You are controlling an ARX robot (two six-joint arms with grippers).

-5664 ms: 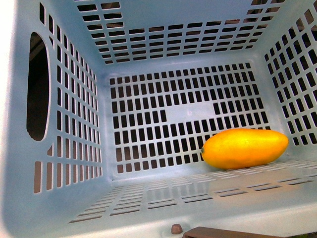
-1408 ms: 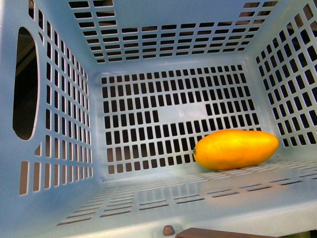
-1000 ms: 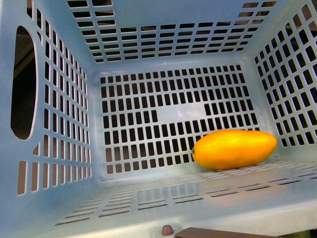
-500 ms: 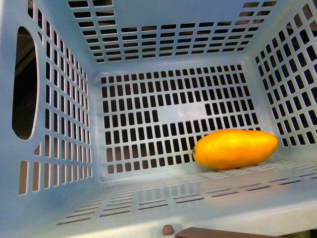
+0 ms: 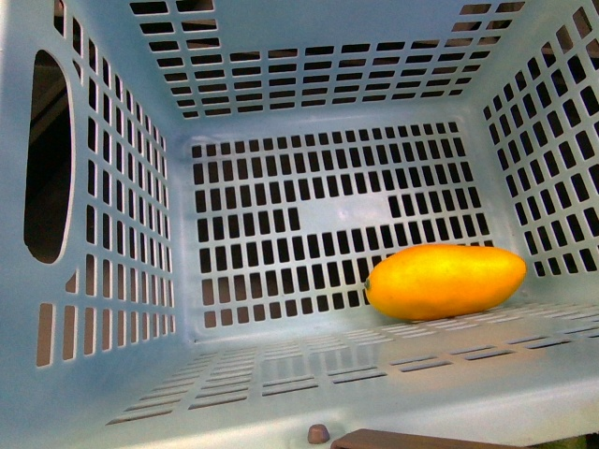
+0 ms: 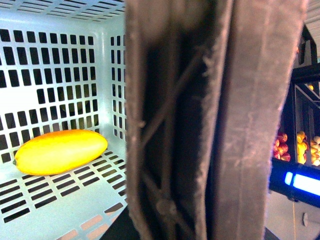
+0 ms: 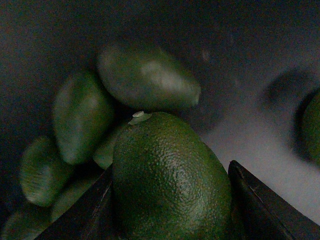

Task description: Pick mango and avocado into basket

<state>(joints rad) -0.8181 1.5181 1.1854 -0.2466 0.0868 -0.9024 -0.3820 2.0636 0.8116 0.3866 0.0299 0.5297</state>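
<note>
The pale turquoise slotted basket (image 5: 112,374) fills the front view, tipped so I look into it. The yellow-orange mango (image 5: 445,281) lies inside against the lower wall, and also shows in the left wrist view as the mango (image 6: 59,151). My left gripper is shut on the basket's brown ribbed handle (image 6: 210,125), which blocks most of that view; its fingers are hidden. My right gripper (image 7: 170,210) is shut on a dark green pebbly avocado (image 7: 167,175), a black finger (image 7: 260,205) on each side.
Several other avocados (image 7: 145,77) lie heaped in a dim dark bin behind the held one. Past the handle, shelves with red and yellow fruit (image 6: 300,147) and a blue lit strip (image 6: 305,182) show.
The basket has shifted slightly in the front view since the earliest frame, mango and walls sliding a little left. Over the last second it is nearly still.
</note>
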